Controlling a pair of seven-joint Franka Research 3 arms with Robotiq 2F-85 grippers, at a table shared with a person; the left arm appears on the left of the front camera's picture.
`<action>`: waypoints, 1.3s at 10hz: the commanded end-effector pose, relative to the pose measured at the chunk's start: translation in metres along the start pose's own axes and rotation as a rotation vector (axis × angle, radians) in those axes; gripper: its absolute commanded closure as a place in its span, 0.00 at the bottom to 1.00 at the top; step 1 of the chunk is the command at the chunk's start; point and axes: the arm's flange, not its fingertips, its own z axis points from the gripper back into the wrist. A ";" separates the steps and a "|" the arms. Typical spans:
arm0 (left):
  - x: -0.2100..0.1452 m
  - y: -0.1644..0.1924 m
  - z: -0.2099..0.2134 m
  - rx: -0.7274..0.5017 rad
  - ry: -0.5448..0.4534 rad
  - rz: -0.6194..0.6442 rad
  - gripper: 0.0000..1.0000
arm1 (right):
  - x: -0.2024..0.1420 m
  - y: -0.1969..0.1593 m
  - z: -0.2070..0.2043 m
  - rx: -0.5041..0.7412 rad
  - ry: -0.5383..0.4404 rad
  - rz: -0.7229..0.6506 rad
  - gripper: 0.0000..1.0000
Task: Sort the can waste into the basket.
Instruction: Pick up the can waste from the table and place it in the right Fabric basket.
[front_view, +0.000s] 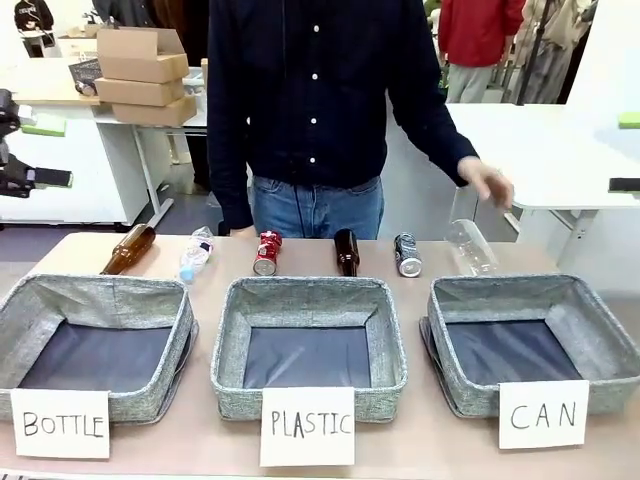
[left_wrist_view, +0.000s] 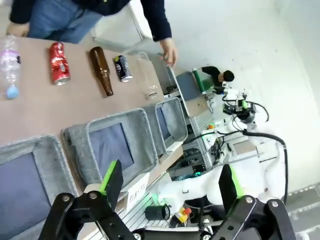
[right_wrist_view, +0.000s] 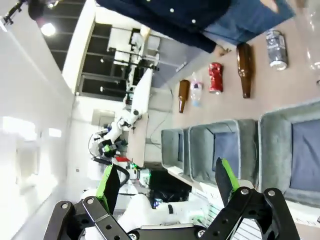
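We see the basket (front_view: 465, 390) carded "CAN" at the lower right of the front view. At the bottom of each wrist view, our left gripper (left_wrist_view: 170, 175) and right gripper (right_wrist_view: 167, 172) stand spread wide, gripping nothing. Both cans lie on their sides across the middle of the front view, long axes running up-down, silver ends toward the bottom: the red can (front_view: 267, 253) left of centre, the grey can (front_view: 407, 255) up-left of the basket.

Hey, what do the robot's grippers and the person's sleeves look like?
The left gripper and right gripper are black jointed linkages with two fingers faced in bright green pads. The person's sleeves are long and dark navy, on a white-buttoned shirt.
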 end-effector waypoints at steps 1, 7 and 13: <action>-0.002 -0.025 0.001 -0.012 0.020 -0.075 0.00 | -0.009 0.005 -0.012 -0.075 0.089 0.072 0.00; -0.002 -0.025 0.001 -0.012 0.020 -0.075 0.00 | -0.009 0.005 -0.012 -0.075 0.089 0.072 0.00; 0.165 0.074 -0.145 0.628 0.253 0.136 0.00 | -0.009 0.005 -0.012 -0.075 0.089 0.072 0.00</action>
